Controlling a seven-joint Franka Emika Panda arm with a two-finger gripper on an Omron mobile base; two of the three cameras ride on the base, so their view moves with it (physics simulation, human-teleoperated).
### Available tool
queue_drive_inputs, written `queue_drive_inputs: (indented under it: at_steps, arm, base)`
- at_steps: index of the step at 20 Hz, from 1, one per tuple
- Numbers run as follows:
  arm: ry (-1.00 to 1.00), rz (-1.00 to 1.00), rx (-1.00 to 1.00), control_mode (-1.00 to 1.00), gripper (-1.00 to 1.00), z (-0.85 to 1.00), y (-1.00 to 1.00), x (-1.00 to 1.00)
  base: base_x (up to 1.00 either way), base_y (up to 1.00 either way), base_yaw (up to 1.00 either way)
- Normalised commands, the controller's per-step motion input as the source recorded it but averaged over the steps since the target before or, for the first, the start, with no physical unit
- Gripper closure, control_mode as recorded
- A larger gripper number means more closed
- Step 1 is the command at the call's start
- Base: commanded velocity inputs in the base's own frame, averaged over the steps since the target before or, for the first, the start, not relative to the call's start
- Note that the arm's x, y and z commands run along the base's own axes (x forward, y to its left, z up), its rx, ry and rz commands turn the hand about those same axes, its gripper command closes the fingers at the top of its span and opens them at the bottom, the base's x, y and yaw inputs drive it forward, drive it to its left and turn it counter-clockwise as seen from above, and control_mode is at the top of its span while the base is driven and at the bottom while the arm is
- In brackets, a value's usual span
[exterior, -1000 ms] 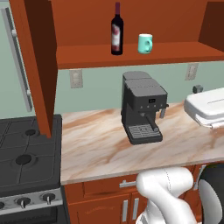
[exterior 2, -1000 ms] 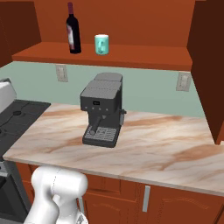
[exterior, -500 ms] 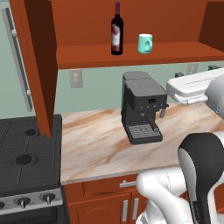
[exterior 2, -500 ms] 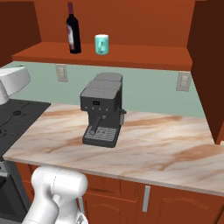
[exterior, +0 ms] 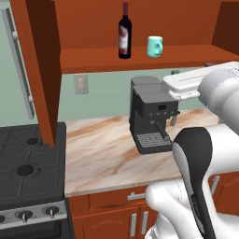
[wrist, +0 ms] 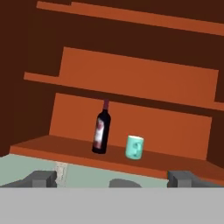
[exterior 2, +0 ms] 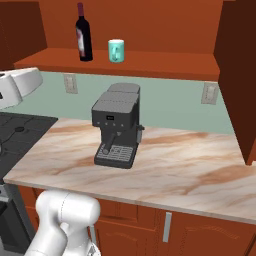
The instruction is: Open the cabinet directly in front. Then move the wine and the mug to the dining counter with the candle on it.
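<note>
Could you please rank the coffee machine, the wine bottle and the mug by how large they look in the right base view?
1. Coffee machine, though it stands nearer the camera.
2. Wine bottle.
3. Mug.

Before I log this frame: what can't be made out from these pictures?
- Wine label: too small to read in the left base, right base and hand views.
- Mug handle: seen only head-on in the right base view, facing the camera.
- Upper cabinet doors: cut off by the top edge in both base views, so the tops are unseen.
- Coffee machine: its right side is partly hidden by the white arm in the left base view.
</note>
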Motion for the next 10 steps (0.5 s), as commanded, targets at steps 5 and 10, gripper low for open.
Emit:
queue_drive_inputs:
  at_steps: [5, 10]
  arm:
    - [0.0, 0.02, 0.0, -1.0, -1.0, 0.09, 0.08, 0.19]
    - [0.0, 0.0, 0.0, -1.0, -1.0, 0.23, 0.0, 0.18]
  base:
    - [0.0, 0.0, 0.0]
    - [0.0, 0.0, 0.0]
